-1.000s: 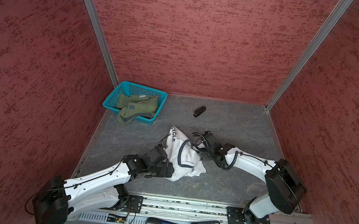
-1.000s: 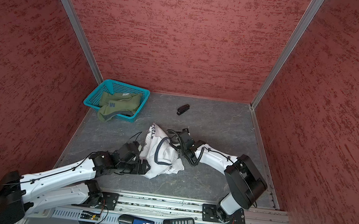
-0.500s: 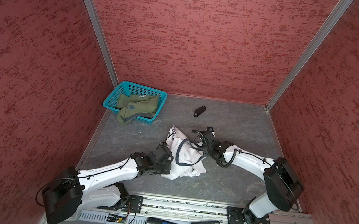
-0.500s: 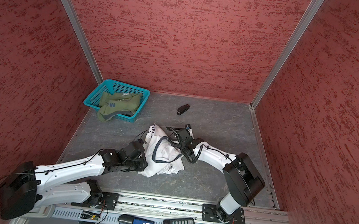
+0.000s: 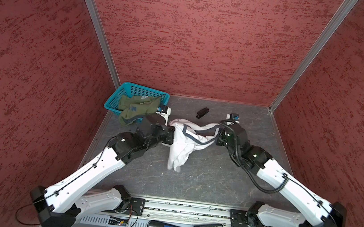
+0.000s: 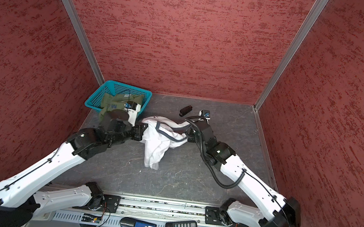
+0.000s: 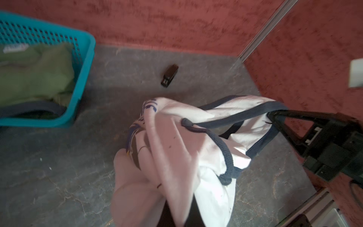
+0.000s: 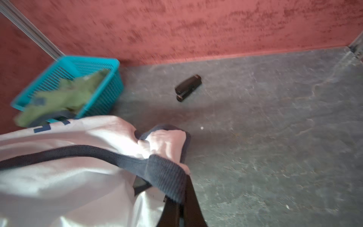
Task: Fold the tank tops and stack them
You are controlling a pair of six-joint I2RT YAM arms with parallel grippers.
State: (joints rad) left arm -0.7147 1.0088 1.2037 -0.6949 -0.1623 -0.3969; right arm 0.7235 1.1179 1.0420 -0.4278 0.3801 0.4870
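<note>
Above the worktop (image 5: 203, 179), now gripping the white tank top (image 5: 184, 147) with left hand (image 5: 172, 134) and right hand (image 5: 217, 136) freshly clenched, stretching it out. Sets up laying it flat, probably.

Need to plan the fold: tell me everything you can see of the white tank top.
The white tank top is soft white cloth with dark grey-blue ribbed trim and a blue print, bunched, unfolded. It hangs between the left gripper and right gripper, both shut on it, the right at a trimmed edge. Its loose end droops toward the table; contact unclear.
</note>
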